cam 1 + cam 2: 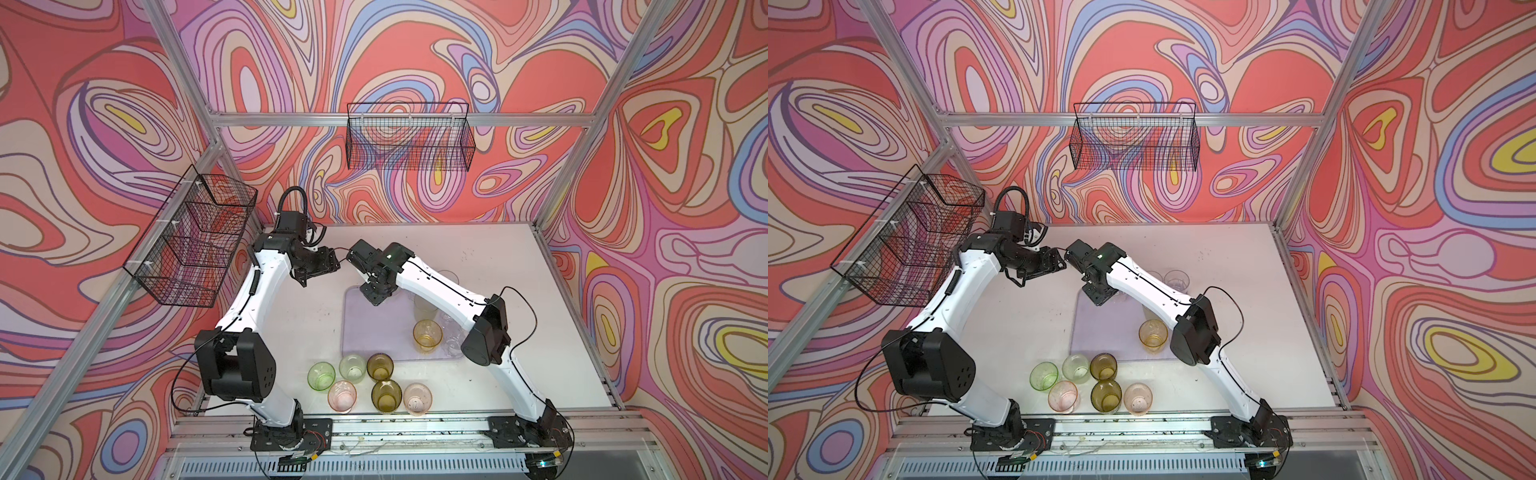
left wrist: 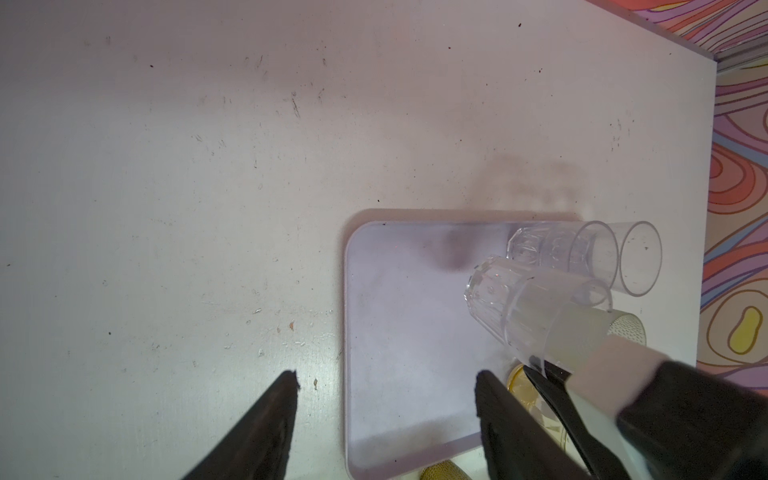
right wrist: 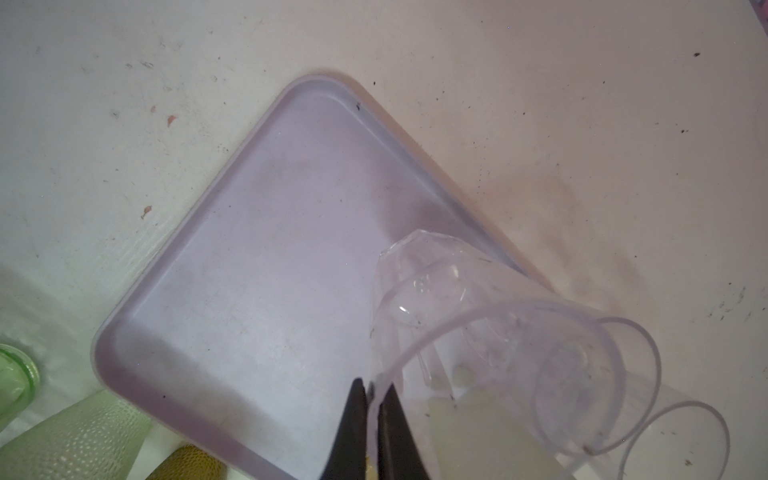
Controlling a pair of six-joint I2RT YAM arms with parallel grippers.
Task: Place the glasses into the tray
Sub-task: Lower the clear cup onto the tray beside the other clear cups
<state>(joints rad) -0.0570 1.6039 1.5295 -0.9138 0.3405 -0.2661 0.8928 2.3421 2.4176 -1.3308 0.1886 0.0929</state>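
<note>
The pale lilac tray [image 1: 374, 328] [image 1: 1100, 328] [image 2: 407, 332] [image 3: 270, 270] lies mid-table. My right gripper [image 1: 374, 293] [image 1: 1098, 297] [image 3: 372, 384] is shut on the rim of a clear glass [image 3: 457, 324] [image 2: 519, 307], which hangs tilted over the tray's far part. An amber glass [image 1: 427, 336] [image 1: 1153, 335] and a pale glass [image 1: 424, 309] stand at the tray's right side. Two clear glasses [image 2: 582, 253] [image 2: 640, 257] stand at the tray's far right corner. Several green, olive and pink glasses [image 1: 380, 365] [image 1: 1102, 365] stand in front of the tray. My left gripper [image 1: 305, 278] [image 1: 1021, 278] [image 2: 386, 376] is open and empty, left of the tray's far corner.
Black wire baskets hang on the left wall [image 1: 195, 241] and the back wall [image 1: 409, 139]. Only the right arm reaches above the tray's far side. The right arm's elbow [image 1: 486, 328] hangs over the tray's right edge.
</note>
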